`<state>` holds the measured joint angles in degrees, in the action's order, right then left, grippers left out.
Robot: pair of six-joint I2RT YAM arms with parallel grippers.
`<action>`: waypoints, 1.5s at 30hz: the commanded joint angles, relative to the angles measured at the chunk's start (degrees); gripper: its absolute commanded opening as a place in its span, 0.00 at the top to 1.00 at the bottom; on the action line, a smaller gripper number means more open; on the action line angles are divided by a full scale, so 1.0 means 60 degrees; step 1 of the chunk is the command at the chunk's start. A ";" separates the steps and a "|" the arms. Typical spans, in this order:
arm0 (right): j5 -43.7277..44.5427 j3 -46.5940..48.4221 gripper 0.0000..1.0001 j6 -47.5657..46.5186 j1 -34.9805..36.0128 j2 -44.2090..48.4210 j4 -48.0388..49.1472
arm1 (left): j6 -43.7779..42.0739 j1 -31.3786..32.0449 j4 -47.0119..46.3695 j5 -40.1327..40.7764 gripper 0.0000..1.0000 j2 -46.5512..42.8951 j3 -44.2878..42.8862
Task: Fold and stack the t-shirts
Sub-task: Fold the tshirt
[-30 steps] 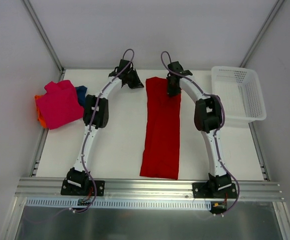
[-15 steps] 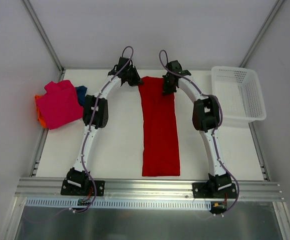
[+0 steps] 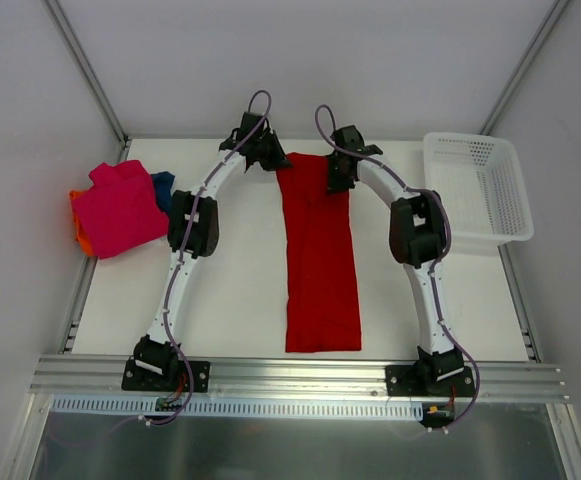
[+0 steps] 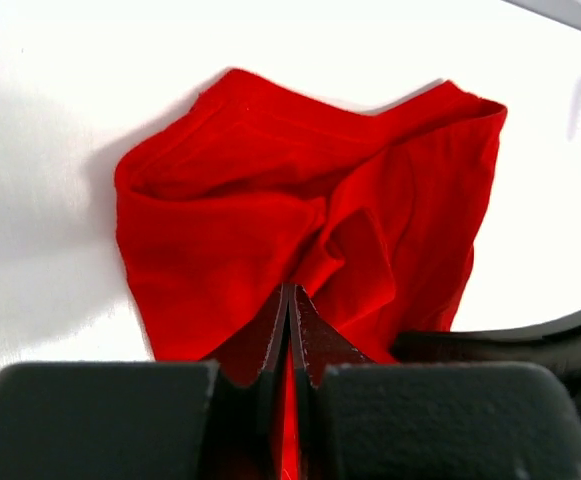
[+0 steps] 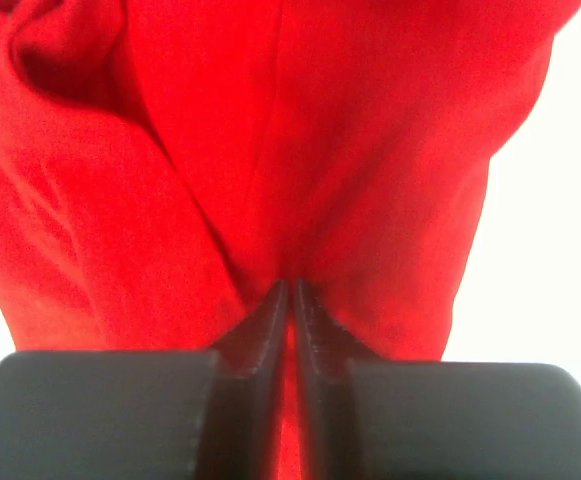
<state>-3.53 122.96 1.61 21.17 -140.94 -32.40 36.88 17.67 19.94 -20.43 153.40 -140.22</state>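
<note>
The red t-shirt lies on the table as a long strip, its long axis running far to near. The left fingers and right fingers are both at the cloth near its far end, inside the edges. The free hem lies well apart, toward the near edge.

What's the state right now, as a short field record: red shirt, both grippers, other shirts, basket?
red t-shirt: long folded strip, flat mid-table
left gripper: shut on its far end, left side
right gripper: starting to open at its far end, right side
pile at left edge: magenta-pink t-shirt over orange t-shirt, dark blue t-shirt peeking behind
basket: far right, apart from shirts
</note>
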 commanded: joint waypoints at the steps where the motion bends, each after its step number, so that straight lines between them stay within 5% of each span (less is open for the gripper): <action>1: 0.0936 -0.0874 0.76 -0.0487 0.0251 0.1384 0.0097 | 0.0064 0.0029 -0.0160 0.0182 1.00 0.0096 -0.0448; 4: 0.1479 -0.1711 0.49 -0.0677 0.0441 0.2394 0.0478 | 0.0195 -0.0088 -0.0189 0.0138 1.00 0.0258 -0.0463; 10: 0.2752 -0.3864 0.26 -0.1102 0.0998 0.5015 0.0918 | 0.0313 -0.0220 -0.0189 0.0254 1.00 -0.0063 0.0194; 13: 0.3587 -0.5079 0.20 -0.1103 0.1291 0.6437 0.0948 | 0.0079 -0.0162 -0.0175 0.0445 1.00 -0.0970 0.1641; 14: 0.3736 -0.5721 0.20 -0.0900 0.1378 0.6788 0.0744 | -0.0096 -0.0133 -0.0175 0.0489 0.91 -0.1610 0.2038; 15: 0.3883 -0.6133 0.20 -0.0767 0.1394 0.7430 0.0670 | -0.0155 -0.0075 -0.0189 0.0547 0.58 -0.2037 0.2579; 18: 0.3899 -0.8206 0.18 0.0080 0.1496 0.8835 0.0857 | -0.0156 0.0101 -0.0553 0.0972 0.01 -0.4043 0.5476; 22: 0.3767 -1.0995 0.09 0.1107 0.1979 1.0652 0.1445 | -0.0127 0.0744 -0.2733 0.1498 0.01 -0.7640 1.0786; 27: 0.3635 -1.3575 0.03 0.2717 0.3091 1.2545 0.2249 | -0.0053 0.1711 -0.3631 0.2376 0.01 -1.0519 1.4340; 36: 0.4482 -1.5614 0.03 0.4477 0.4791 1.4539 0.1652 | 0.0618 0.2780 -0.3793 0.2202 0.01 -1.2690 1.6584; 45: 0.5961 -1.6362 0.03 0.7273 0.6782 1.6793 -0.0837 | 0.2199 0.4407 -0.4291 0.2481 0.01 -1.3758 1.8679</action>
<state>26.20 25.36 35.94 58.78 -44.25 -30.06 44.66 42.13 -3.14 -6.92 75.68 -31.14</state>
